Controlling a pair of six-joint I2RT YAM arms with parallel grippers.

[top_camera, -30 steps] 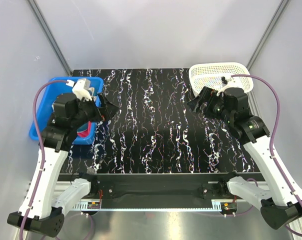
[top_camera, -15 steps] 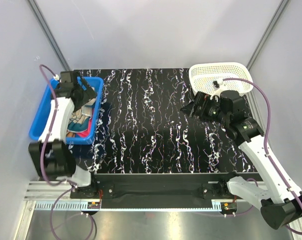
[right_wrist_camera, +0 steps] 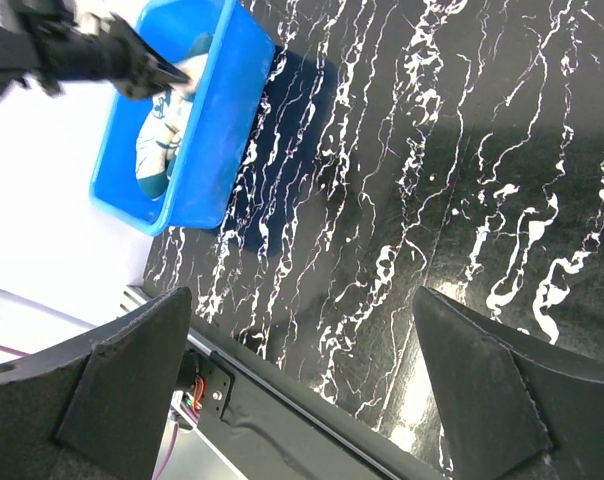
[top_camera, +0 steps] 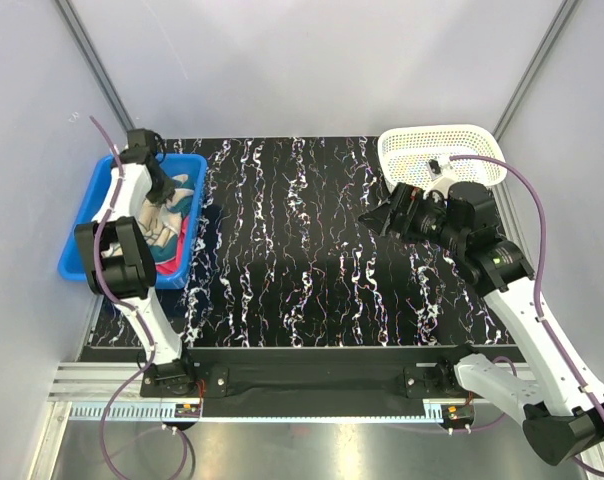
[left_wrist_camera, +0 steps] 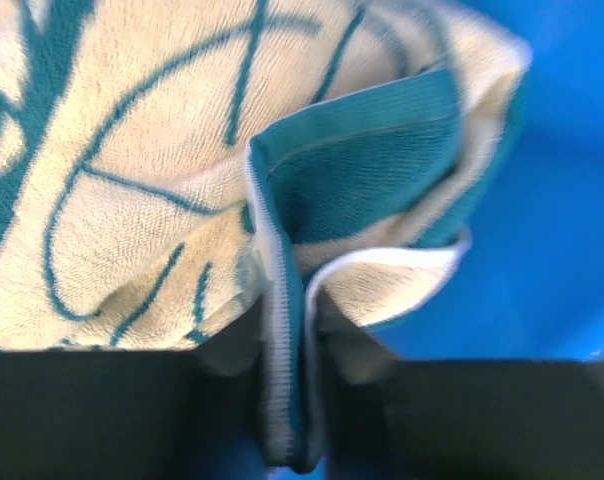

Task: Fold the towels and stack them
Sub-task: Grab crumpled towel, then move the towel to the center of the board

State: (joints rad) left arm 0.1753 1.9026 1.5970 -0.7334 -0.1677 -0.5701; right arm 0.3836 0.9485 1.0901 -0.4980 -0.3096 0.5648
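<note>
Pulling out a towel: this looks like the first step. The towels in view lie in the blue bin (top_camera: 80,250) at the counter's left edge, and none is folded yet.
Left hand (left_wrist_camera: 287,420): down in the bin, clenched on a raised fold of the teal towel (left_wrist_camera: 152,170), with the fold's edge pinched between the fingers.
Pink-red towel (top_camera: 172,262): under the teal one, at the bin's near end. An orange one cannot be made out.
Next move: probably a lift up over the bin wall, then across to the counter (top_camera: 302,250) to spread the cloth flat. Only an edge is pinched, so the cloth may slip or drag its neighbour along.
In the way: the bin's right wall, between the towel and the open counter.
Right hand (top_camera: 380,216): released, fingers spread wide with nothing between them, hanging above the counter's right side.
White basket (top_camera: 437,130): at the far right corner, just behind the right hand and well apart from the bin.
</note>
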